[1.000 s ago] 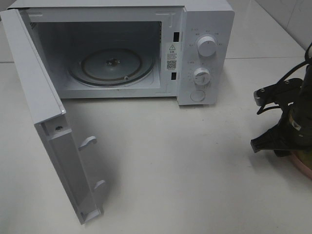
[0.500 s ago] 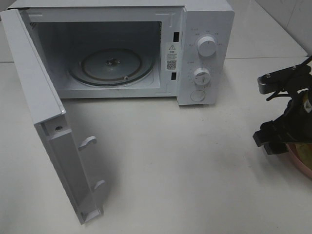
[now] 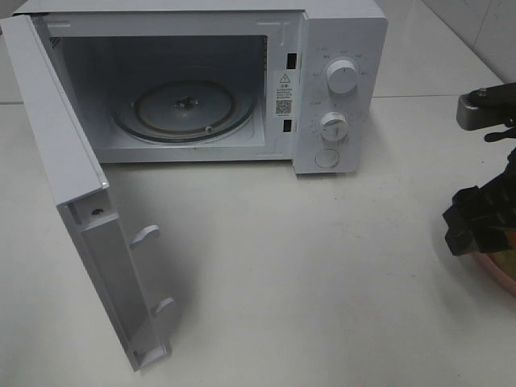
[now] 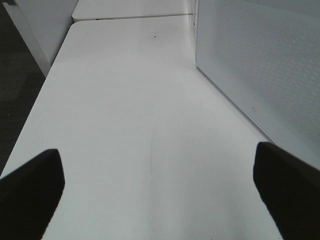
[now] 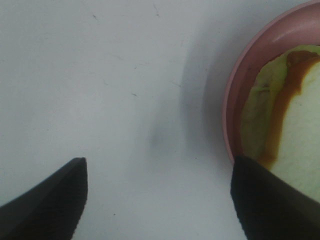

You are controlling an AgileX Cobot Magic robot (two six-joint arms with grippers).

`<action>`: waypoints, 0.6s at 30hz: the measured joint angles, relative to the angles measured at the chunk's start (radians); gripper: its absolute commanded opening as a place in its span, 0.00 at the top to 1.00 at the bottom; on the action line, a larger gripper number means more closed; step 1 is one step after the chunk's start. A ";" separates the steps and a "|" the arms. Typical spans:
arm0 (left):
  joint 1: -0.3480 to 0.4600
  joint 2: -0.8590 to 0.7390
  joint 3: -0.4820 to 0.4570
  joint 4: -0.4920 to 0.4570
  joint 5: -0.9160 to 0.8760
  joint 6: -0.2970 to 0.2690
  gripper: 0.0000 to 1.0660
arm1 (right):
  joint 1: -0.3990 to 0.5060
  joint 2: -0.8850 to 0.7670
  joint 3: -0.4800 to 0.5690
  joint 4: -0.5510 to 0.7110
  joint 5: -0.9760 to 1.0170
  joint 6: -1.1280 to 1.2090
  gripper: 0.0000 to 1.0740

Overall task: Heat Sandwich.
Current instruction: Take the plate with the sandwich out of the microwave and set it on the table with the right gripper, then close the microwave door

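Observation:
The sandwich [image 5: 295,135], pale bread with an orange-brown crust and a greenish filling, lies on a round pink plate [image 5: 235,100] at the table's right edge. In the high view only the plate's rim [image 3: 496,272] shows under my right arm. My right gripper [image 5: 157,172] is open and empty, just above the table, with one finger [image 5: 265,200] over the plate's near rim. It also shows in the high view [image 3: 476,226]. My left gripper [image 4: 157,160] is open and empty over bare table, and is out of the high view.
The white microwave [image 3: 339,81] stands at the back with its door [image 3: 81,201] swung wide open to the left and the glass turntable [image 3: 184,109] bare. A white dotted panel of the microwave [image 4: 260,65] is close beside my left gripper.
My right arm has moved right, toward the edge of the high view, over the pink plate. The microwave and its door have not moved.

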 measured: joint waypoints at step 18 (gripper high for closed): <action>0.000 0.000 0.000 0.000 0.000 0.000 0.08 | 0.000 -0.336 0.000 0.126 0.189 -0.103 0.29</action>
